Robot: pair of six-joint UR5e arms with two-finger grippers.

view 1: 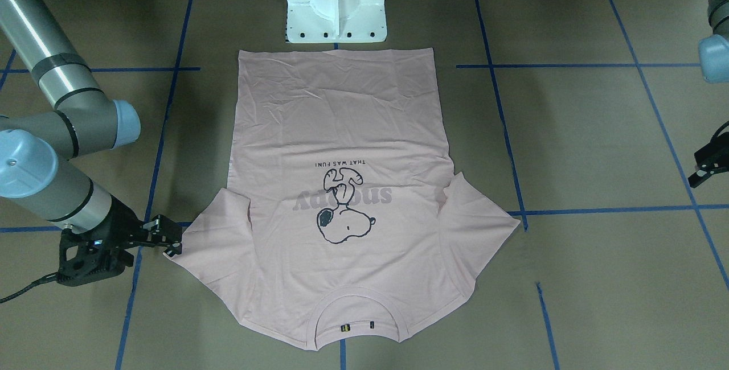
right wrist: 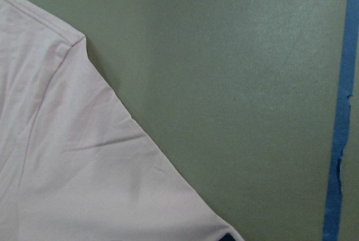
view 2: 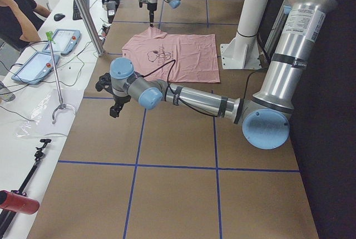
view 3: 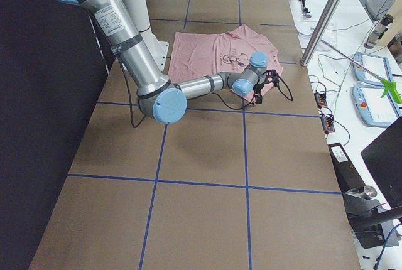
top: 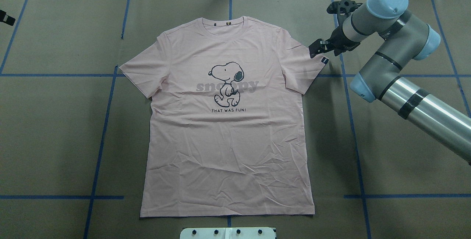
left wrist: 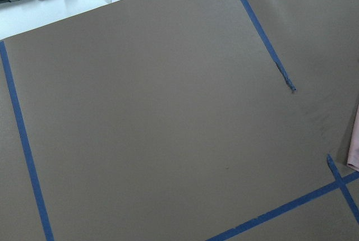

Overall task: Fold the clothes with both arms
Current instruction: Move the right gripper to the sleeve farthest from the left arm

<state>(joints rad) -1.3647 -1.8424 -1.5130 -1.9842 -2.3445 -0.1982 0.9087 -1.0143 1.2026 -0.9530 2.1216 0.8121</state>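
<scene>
Pale pink cotton, the T-shirt (top: 228, 139) lies flat and print-up on the table (top: 386, 150), hem just before the white pedestal (view 1: 336, 11), collar farthest from it. No fold is made yet; all remains to do. The right tool (top: 313, 50) hovers by the black sleeve tag (top: 324, 60), jaws seemingly parted, holding nothing. The left tool (view 1: 706, 168) sits well apart from the pedestal; its opening I cannot tell.
</scene>
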